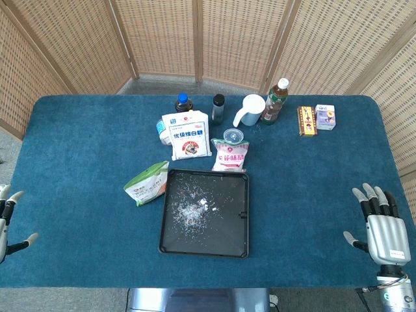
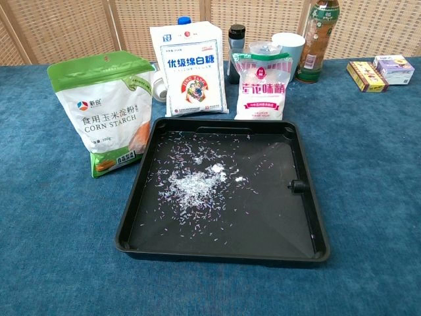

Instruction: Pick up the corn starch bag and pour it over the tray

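The corn starch bag (image 2: pixel 103 112) stands upright on the blue table (image 1: pixel 84 143), just left of the black tray (image 2: pixel 125 230) and touching or nearly touching its far-left corner. Nothing is held yet. The left hand (image 1: pixel 8 221) is seen only at the left edge of the head view, near side, with fingers apart and empty. The right hand (image 1: pixel 380 224) hovers at the near right, fingers spread, also empty. Both are well apart from the bag.

The left hand is judged the better one for the pick, being on the bag's side. The bag would best be gripped across its middle, where the pouch is full and firm, and lifted straight up so the tray rim is not knocked. Whether the top is open cannot be told. For pouring, the mouth should be brought over the tray's middle, where scattered white and pale flakes (image 2: pixel 194 184) already lie, and tilted slowly.

On the bag, "CORN STARCH" is read in dark letters beneath Chinese characters, with a small logo above. The white bag (image 2: pixel 191 69) behind the tray carries blue Chinese characters and a red round emblem. The clear pouch (image 2: pixel 263 89) to its right bears pink Chinese characters. Labels on the bottles and boxes further back are too small to read.
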